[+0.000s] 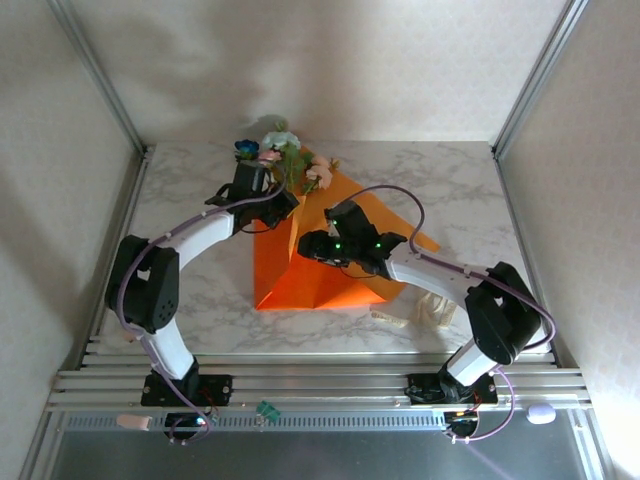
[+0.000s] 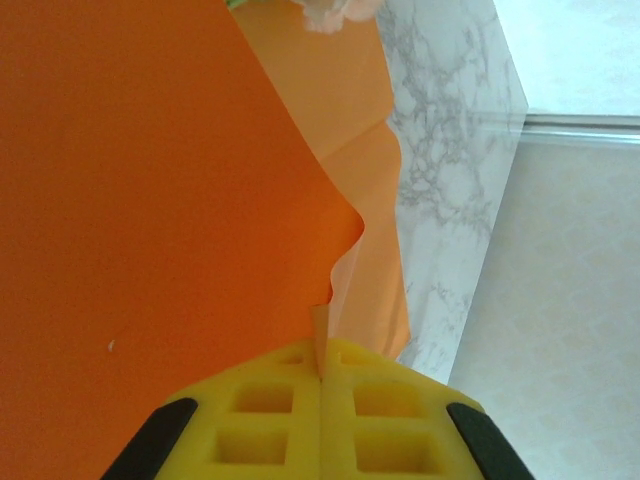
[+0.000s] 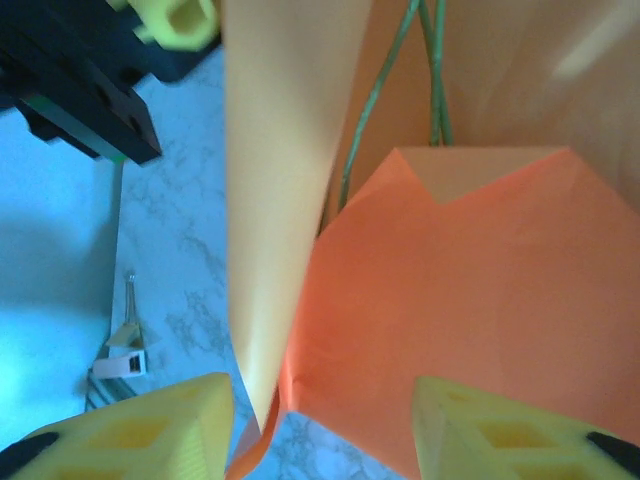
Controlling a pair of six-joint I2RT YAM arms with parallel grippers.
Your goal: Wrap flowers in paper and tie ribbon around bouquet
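The left gripper (image 2: 322, 378) is clenched on a thin edge of the paper (image 2: 150, 200), holding one flap up; the right gripper (image 3: 320, 425) stands released, yellow fingers (image 3: 150, 428) straddling a folded edge. Wrapping looks half done: next, the crisp orange sheet needs rolling over the wiry-stemmed flowers (image 1: 285, 155) at far centre. The limp cream ribbon (image 1: 432, 312) lies near-right, unused.

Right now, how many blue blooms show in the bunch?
1. The blue bloom is at the left end of the flowers, seen from above. More may be hidden under the paper.
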